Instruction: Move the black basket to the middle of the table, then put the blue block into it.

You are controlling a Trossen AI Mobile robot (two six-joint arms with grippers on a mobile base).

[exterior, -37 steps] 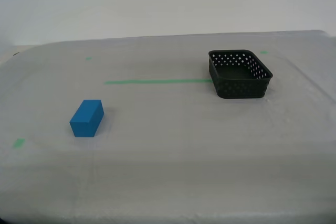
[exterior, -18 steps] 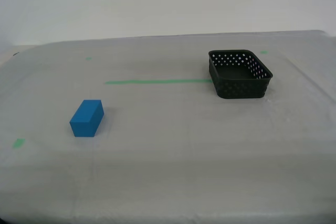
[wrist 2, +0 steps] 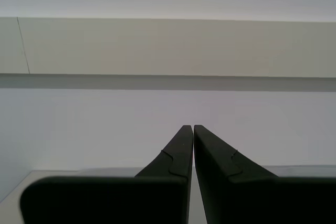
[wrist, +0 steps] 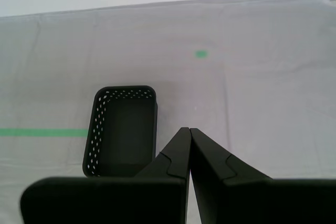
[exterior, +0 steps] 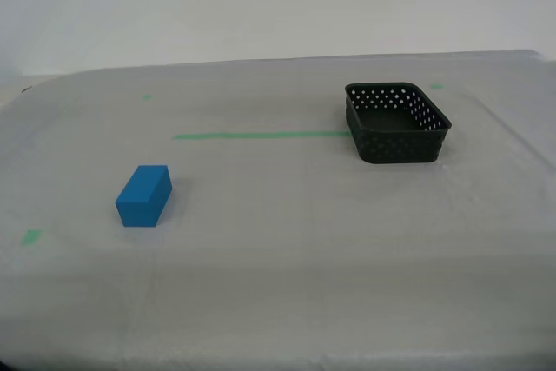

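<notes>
Covering nearly the whole exterior view, the table (exterior: 287, 267) is a wide surface draped in whitish-grey cloth. A green tape line (exterior: 261, 135) runs across it, and small green tape bits (exterior: 31, 236) dot it here and there.

Toward the exterior view's right and the far side sits the black basket (exterior: 397, 123), square with rounded corners, its walls pierced by rows of round holes. One end of the tape line reaches its wall. It stands upright, and the inside that shows is dark, with nothing visible in it.

Well apart from it, toward the exterior view's left and nearer the camera, lies the blue block (exterior: 144, 195), a solid bright blue brick with plain smooth faces, resting flat on the cloth.

My first gripper (wrist: 189, 129) hangs above the table with its black fingers pressed together, holding nothing; the basket lies below it and off to one side. My second gripper (wrist 2: 193, 127) faces a pale wall, fingers likewise closed tip to tip and empty.
</notes>
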